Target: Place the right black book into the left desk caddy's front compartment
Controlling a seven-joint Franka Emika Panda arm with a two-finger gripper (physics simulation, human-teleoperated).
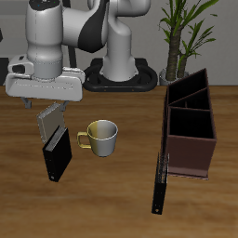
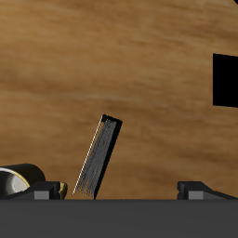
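Note:
The right black book [image 1: 58, 154] is small, with a thin pale page edge, and stands on edge on the table, nearer the front edge than my gripper. In the wrist view the black book [image 2: 99, 158] shows edge-on, leaning a little, beyond the fingertips. My gripper [image 1: 46, 100] hangs above the table behind the book, open and empty; in the wrist view the gripper [image 2: 123, 191] has its fingers [image 2: 46, 191] far apart, with nothing between them. The left desk caddy [image 1: 206, 130] is a dark maroon-brown partitioned box far across the table.
A grey book [image 1: 48, 119] stands just below my gripper, behind the black book. A pale mug [image 1: 102, 137] with a yellow handle sits beside the black book; it also shows in the wrist view [image 2: 20, 180]. Another black book stands on edge before the caddy. A potted plant [image 1: 181, 33] stands at the back.

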